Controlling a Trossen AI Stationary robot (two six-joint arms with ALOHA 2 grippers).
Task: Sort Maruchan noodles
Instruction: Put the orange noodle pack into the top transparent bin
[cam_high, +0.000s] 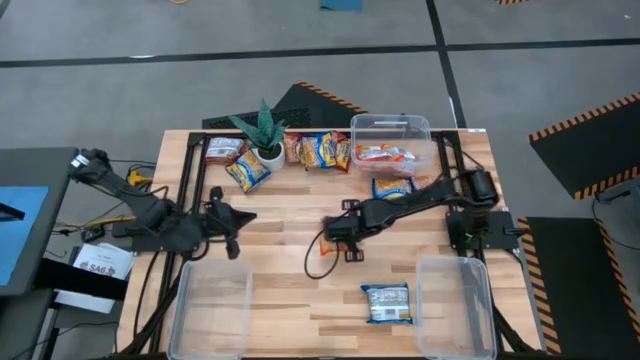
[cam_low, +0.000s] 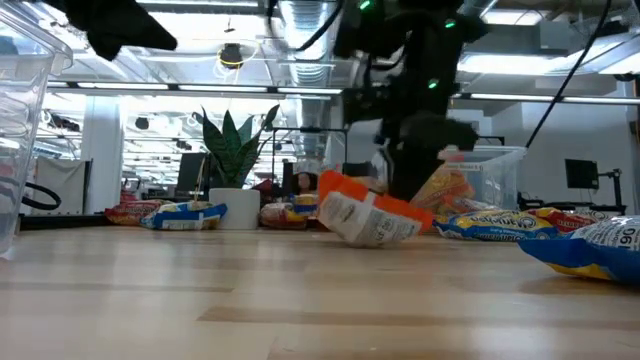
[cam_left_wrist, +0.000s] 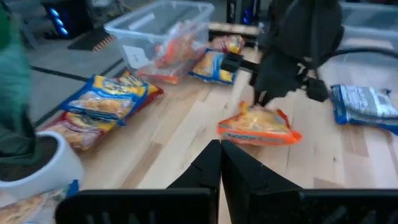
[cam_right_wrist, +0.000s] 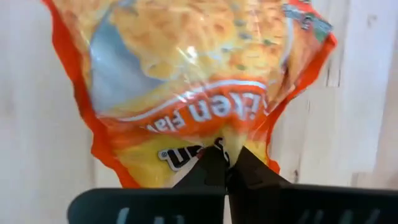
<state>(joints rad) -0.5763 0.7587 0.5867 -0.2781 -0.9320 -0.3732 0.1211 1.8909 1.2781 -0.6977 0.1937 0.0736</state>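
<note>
My right gripper (cam_high: 335, 232) stands over the table's middle, shut on an orange-yellow noodle packet (cam_low: 370, 215) that tilts below it; the packet also shows in the left wrist view (cam_left_wrist: 258, 127). My left gripper (cam_left_wrist: 219, 152) is shut on nothing and waits left of the middle (cam_high: 235, 220). A blue packet (cam_high: 387, 303) lies flat near the near edge. Several more packets (cam_high: 320, 150) lie along the far edge. A red-white one (cam_high: 385, 154) lies in the far clear bin (cam_high: 391, 125), and a blue-yellow one (cam_high: 393, 187) lies in front of it. My right gripper pinches the orange packet between its two fingers at a puckered fold of wrapper (cam_right_wrist: 225, 144) near one end, by the printed band. The fingers come from above, pointing down. The packet hangs tilted below them; whether its lower edge (cam_low: 350, 240) touches the table, I cannot tell.
Two clear bins stand at the near edge, one left (cam_high: 215, 300) and one right (cam_high: 455, 305). A spiky green plant in a white pot (cam_high: 265, 135) stands at the far edge among packets. The blue packet lies between the two near bins.
</note>
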